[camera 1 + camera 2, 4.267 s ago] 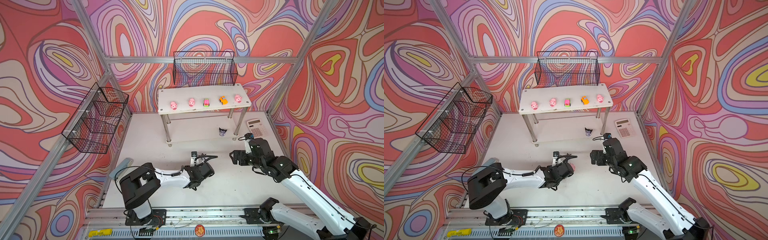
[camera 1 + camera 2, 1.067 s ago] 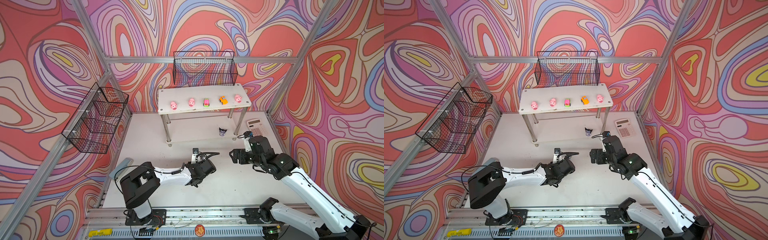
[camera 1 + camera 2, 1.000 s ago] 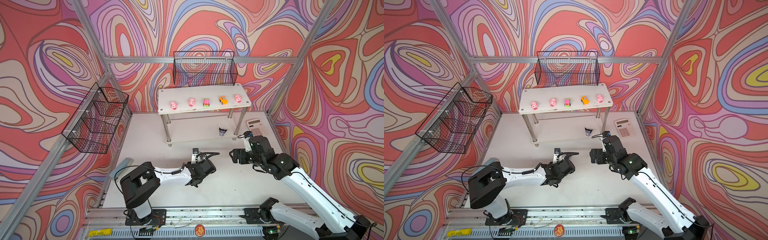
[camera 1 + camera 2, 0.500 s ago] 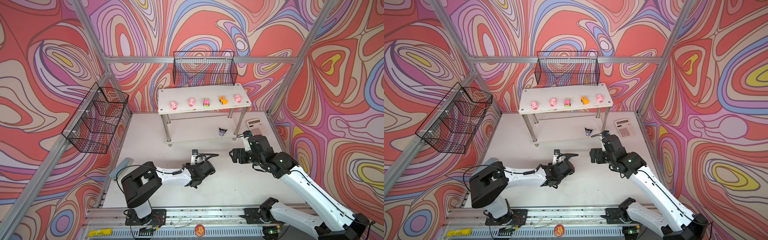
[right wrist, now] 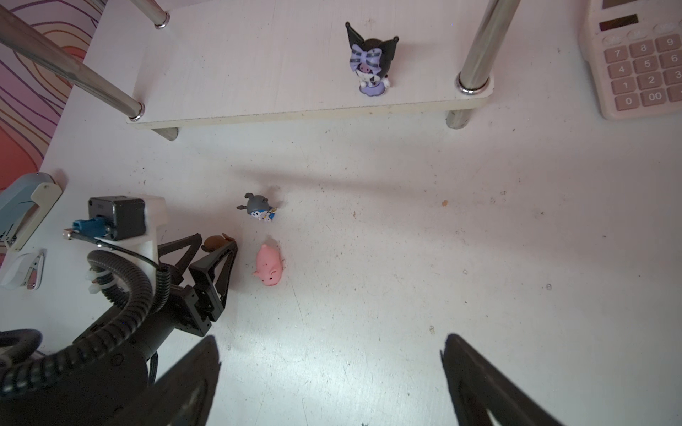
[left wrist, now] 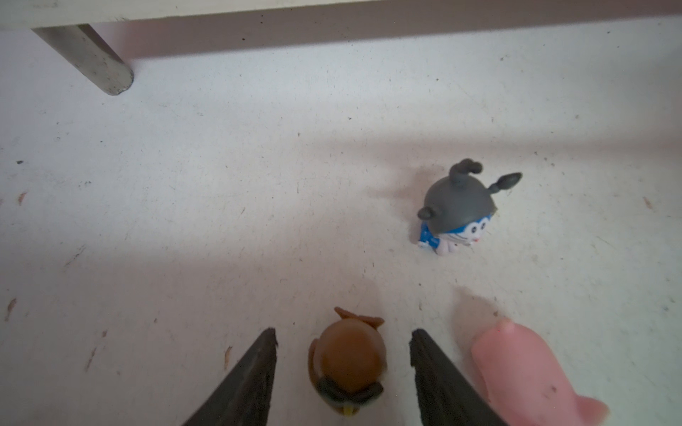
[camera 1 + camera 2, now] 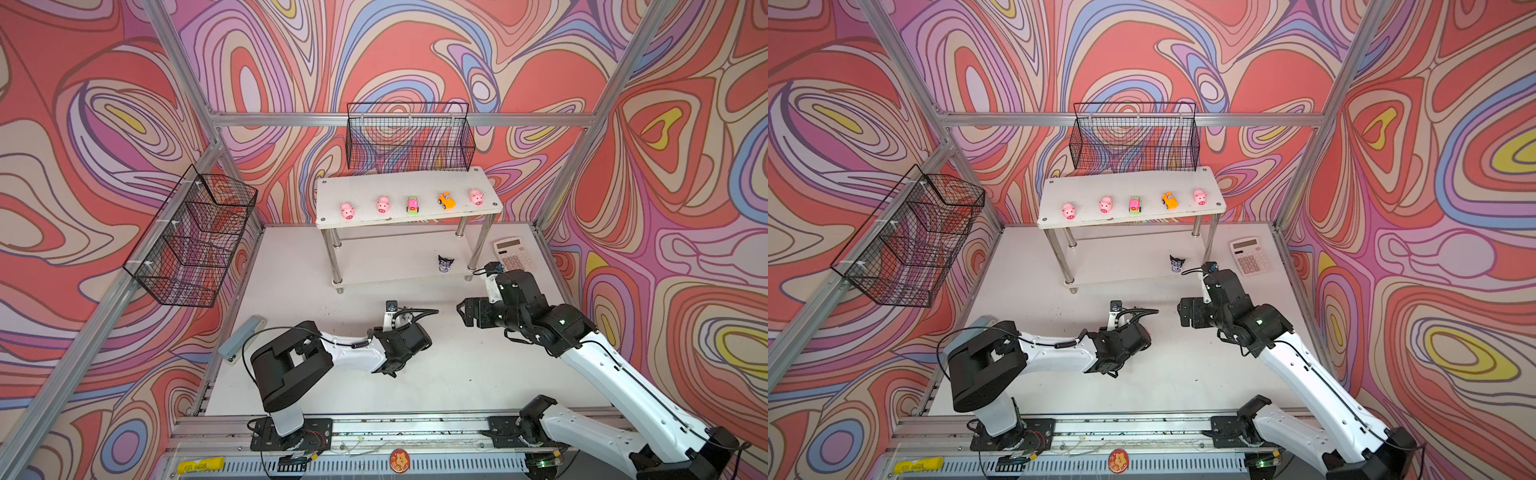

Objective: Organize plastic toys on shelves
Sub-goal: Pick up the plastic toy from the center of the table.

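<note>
Fingers [image 6: 251, 380] of the left end effector [image 6: 343, 333] stood part open astride the brown figurine [image 6: 347, 357] — a gap showed on each side, so nothing was gripped yet. That half width looked chosen: the pink pig [image 6: 524, 372] lay on its side just outside one finger, and a wider spread would likely have knocked it. Ahead of the tips and well apart sat the grey figurine [image 6: 457, 206], all three on the worktop [image 5: 406, 239] short of the shelves [image 5: 258, 55]. Further on, the dark horned figurine [image 5: 371, 61] stood upright on the lower board, probably where figurines belong, since pigs [image 7: 347, 210] and cars [image 7: 446, 200] lined the top one. Last, the right end effector [image 5: 330, 341] hung wide open and empty above bare worktop — held off, I judged, to leave the left arm room.
</note>
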Action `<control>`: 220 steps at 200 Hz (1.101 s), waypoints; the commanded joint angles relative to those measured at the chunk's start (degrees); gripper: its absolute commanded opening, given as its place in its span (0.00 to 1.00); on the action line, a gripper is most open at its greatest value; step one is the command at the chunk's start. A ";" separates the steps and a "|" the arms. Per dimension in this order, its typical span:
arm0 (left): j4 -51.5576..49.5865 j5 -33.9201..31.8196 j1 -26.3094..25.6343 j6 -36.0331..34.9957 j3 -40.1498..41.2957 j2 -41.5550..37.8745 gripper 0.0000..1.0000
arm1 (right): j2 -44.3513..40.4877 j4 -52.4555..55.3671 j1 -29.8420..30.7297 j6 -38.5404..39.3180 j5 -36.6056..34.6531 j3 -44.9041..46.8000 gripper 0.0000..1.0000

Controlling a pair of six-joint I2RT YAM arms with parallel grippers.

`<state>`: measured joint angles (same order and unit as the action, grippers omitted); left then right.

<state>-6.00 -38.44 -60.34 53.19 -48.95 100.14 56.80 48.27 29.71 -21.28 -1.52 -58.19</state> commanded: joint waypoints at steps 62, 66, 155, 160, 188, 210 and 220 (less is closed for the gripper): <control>0.30 -0.95 -0.09 0.82 0.01 2.11 0.51 | -0.54 0.18 0.29 -0.31 0.64 0.06 0.98; 0.28 -1.01 -0.13 0.82 -0.09 2.14 0.51 | -0.55 0.28 0.26 -0.34 0.64 0.10 0.98; -0.06 -1.64 0.05 0.17 -1.05 2.61 0.40 | -0.81 0.68 0.25 -0.31 0.38 0.10 0.98; -0.21 -1.64 0.05 0.15 -1.13 2.60 0.38 | -0.81 0.68 0.31 -0.27 0.29 0.09 0.98; -0.46 -1.62 0.05 -0.02 -1.32 2.51 0.36 | -0.90 0.80 0.26 -0.34 0.12 0.01 0.98; -0.89 -1.66 0.11 0.23 -1.20 2.13 0.36 | -0.81 0.86 0.30 -0.33 0.21 -0.27 0.98; -1.25 -1.80 0.06 0.34 -1.15 1.78 0.35 | -0.81 0.82 0.25 -0.23 0.21 -0.26 0.98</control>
<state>-5.74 -38.68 -60.34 52.95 -49.08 101.80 56.66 48.45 29.71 -21.32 -1.06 -58.19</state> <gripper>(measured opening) 0.367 0.984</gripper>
